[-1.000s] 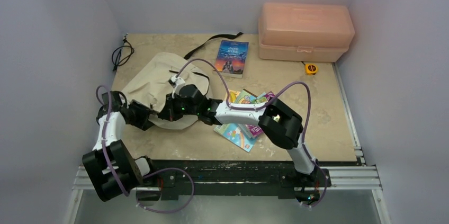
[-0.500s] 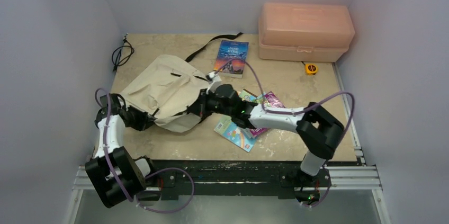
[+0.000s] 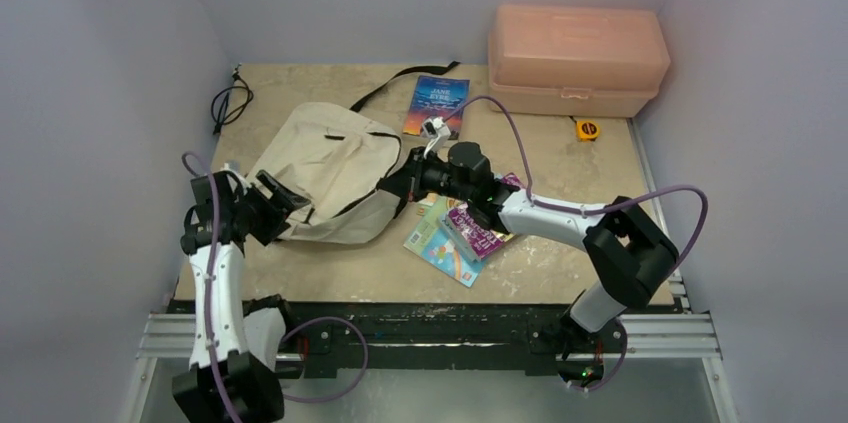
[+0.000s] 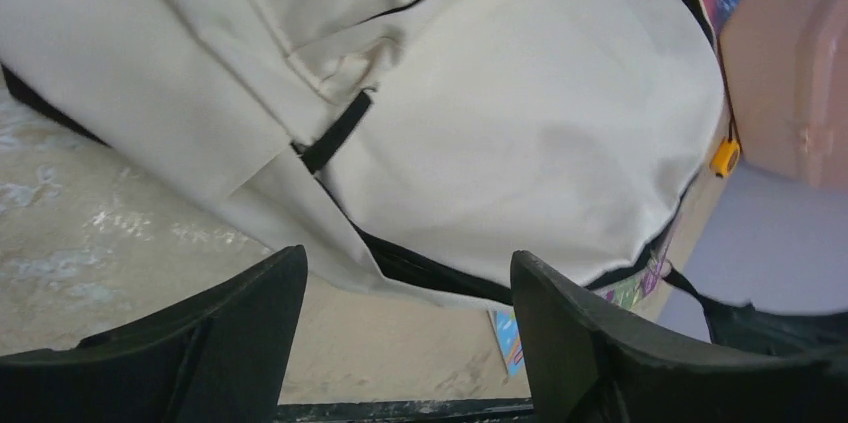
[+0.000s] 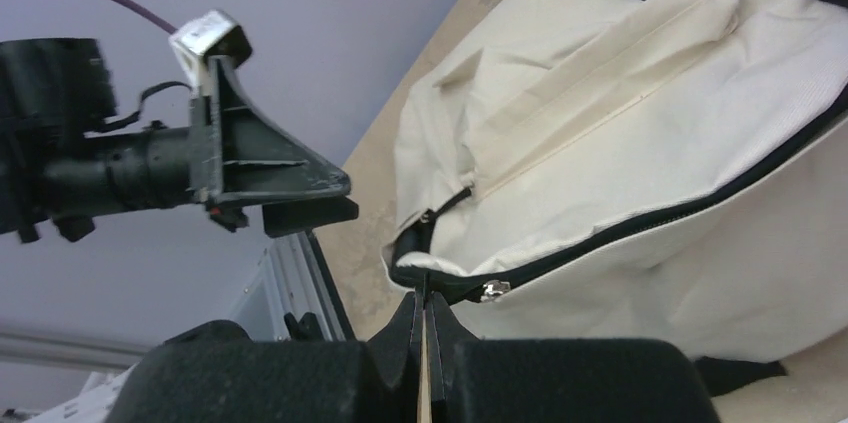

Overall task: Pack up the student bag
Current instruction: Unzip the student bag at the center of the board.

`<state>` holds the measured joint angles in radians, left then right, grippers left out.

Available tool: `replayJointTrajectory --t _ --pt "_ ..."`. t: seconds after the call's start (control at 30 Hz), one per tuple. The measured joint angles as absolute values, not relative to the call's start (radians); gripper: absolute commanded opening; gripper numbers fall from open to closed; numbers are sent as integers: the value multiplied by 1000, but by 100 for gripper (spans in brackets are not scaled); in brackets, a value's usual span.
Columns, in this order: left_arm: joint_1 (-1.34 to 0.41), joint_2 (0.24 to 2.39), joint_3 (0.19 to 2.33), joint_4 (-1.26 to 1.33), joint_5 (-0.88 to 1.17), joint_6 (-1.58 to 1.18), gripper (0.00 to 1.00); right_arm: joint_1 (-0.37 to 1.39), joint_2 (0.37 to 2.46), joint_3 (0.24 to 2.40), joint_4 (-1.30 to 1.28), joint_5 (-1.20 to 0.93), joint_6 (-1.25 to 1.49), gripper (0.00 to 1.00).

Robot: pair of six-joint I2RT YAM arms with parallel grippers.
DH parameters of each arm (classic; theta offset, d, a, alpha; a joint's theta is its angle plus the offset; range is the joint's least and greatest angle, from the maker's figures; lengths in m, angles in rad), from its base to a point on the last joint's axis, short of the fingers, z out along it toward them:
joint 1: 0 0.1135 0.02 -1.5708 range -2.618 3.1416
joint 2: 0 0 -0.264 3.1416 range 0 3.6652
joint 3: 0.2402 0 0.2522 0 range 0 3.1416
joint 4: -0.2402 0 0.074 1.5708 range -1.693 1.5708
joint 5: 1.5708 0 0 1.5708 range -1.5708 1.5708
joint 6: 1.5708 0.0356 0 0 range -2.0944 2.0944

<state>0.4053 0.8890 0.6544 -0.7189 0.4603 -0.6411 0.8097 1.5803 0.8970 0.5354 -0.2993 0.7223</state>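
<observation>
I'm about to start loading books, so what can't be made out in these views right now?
Student bag interior: shown in no view; its own fabric covers it.
Which part of the bag the shut right jaws pinch: right wrist view, hidden between them.
Books: top external view, partly under the right arm.

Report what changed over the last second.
The right end effector, shut on the student bag at its zipper edge, moved rightward along that edge, while the bag stayed nearly in place. The left end effector, open, stayed by the bag's left end while its arm straightened. The blue book and pink box stayed put.
</observation>
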Motion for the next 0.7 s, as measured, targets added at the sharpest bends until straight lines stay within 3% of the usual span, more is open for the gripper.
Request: replayJointTrajectory --t 0.13,0.27,0.43,0.7 --pt "270 765 717 -717 465 -596 85 805 1600 915 538 -324 722 0" --pt "60 765 788 -703 440 -528 86 803 1603 916 539 -360 726 0" --pt "-220 954 936 -712 360 -427 73 805 1602 916 538 -381 734 0" --pt "-292 1195 1016 -741 318 -329 65 805 1568 916 528 -384 756 0"
